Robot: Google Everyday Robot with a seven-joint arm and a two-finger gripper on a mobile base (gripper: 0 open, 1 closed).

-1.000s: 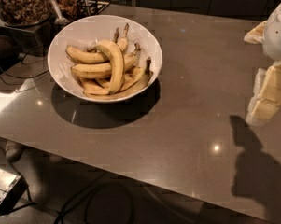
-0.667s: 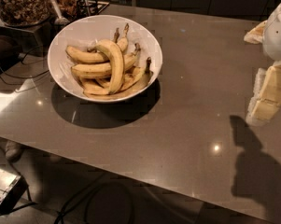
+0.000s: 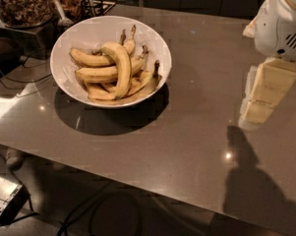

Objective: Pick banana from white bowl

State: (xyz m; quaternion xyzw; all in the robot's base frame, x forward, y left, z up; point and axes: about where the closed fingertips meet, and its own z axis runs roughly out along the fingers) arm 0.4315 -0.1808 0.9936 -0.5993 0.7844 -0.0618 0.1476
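Note:
The white bowl (image 3: 88,26) stands on the left part of the dark table (image 3: 187,146). It holds several yellow bananas. The banana (image 3: 121,69), thick and strongly arched, lies on top of the pile and runs from the bowl's middle toward its front. My gripper (image 3: 261,98), cream-coloured under the white arm (image 3: 285,26), hangs above the table at the right edge of the camera view. It is well to the right of the bowl, apart from it and empty.
A glass jar of brown bits (image 3: 20,4) and a spoon-like utensil (image 3: 61,13) stand behind the bowl at the far left. Below the table's front edge lie cables (image 3: 88,213) and a grey box (image 3: 5,199) on the floor.
The arm and gripper have shifted a little to the left, further into view. The bowl and bananas have not moved.

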